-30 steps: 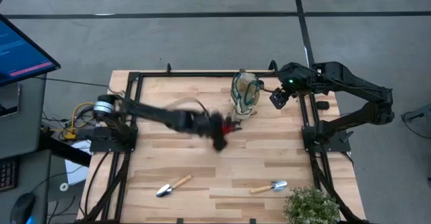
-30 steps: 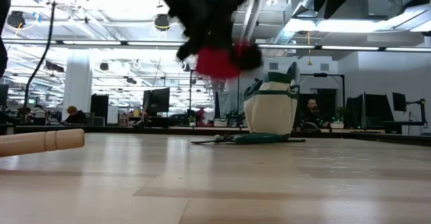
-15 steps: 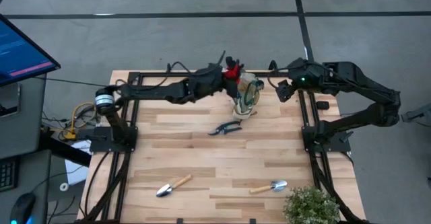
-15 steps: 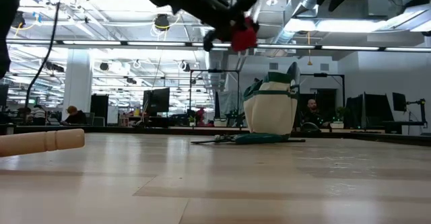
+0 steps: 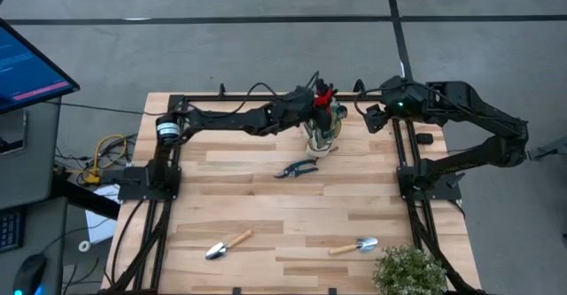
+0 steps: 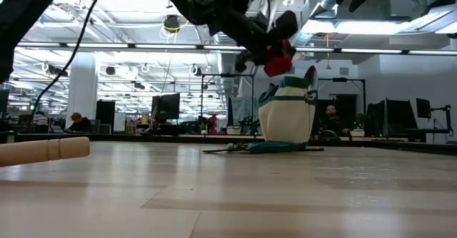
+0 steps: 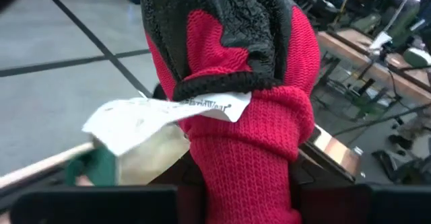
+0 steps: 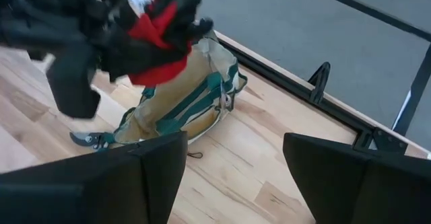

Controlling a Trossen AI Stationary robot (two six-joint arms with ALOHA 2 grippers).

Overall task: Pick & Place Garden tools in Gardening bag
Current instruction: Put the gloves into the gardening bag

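Note:
My left gripper (image 5: 317, 103) is shut on the red-and-black glove (image 5: 325, 96) and holds it just above the beige, green-trimmed gardening bag (image 5: 321, 137), which stands on its base at the table's far side. The glove also shows in the low view (image 6: 278, 56) above the bag (image 6: 287, 118). My right gripper (image 5: 372, 118) is open and empty, to the right of the bag. The teal-handled pruning shears (image 5: 297, 168) lie on the table near the bag. Two wooden-handled trowels (image 5: 228, 244) (image 5: 354, 245) lie near the front edge. My left gripper holds the glove by its red knit cuff (image 7: 249, 163), which runs down between the fingers; the glove itself hides the fingertips. The arm comes slanting down from the table's left. The glove is lifted clear, its black palm part (image 7: 222, 22) and white tag (image 7: 148, 116) beyond the fingers, over the bag's top.
A leafy potted plant (image 5: 409, 271) stands at the table's front right corner. A black frame rail (image 5: 266, 97) runs along the far edge behind the bag. A wooden handle (image 6: 43, 151) lies close to the low camera. Bare wood lies between the shears and the trowels.
My left gripper has carried the glove from above the table's middle toward the far edge and to the right, and now holds it over the bag. The shears, hidden under the arm before, now show on the table.

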